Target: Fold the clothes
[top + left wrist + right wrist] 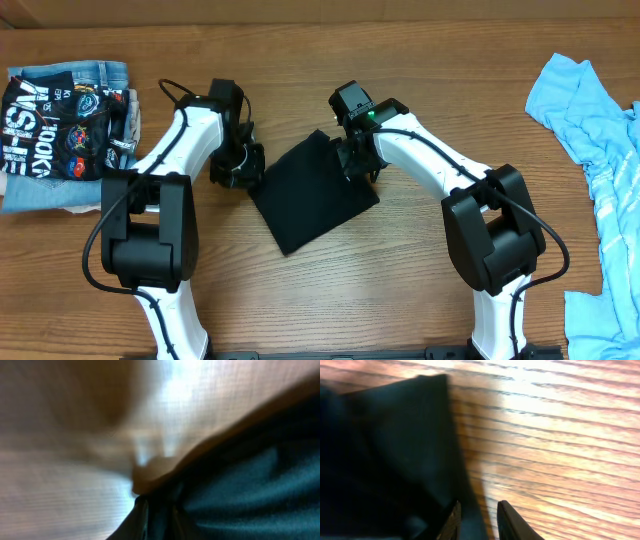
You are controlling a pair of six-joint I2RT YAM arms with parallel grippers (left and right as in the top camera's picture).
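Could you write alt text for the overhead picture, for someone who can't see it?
A black T-shirt, folded into a small tilted square, lies mid-table between two white robot arms whose grippers meet its left and upper edges. A printed black garment on denim sits far left; light blue clothes far right.

Both arms share one build: glossy white shell links joined by bulky matte black joint housings, rounded and boxy at the elbows. The left arm [160, 190] has a thin black cable looping out from its upper link and another curving along the black elbow block. The right arm [470, 200] carries a similar black cable draped along its white forearm, and a small green light glows on the black wrist module. Each ends in a black hand: left hand [240, 165], right hand [352, 160]. The right wrist view shows two dark, tapered fingertips [510, 520].
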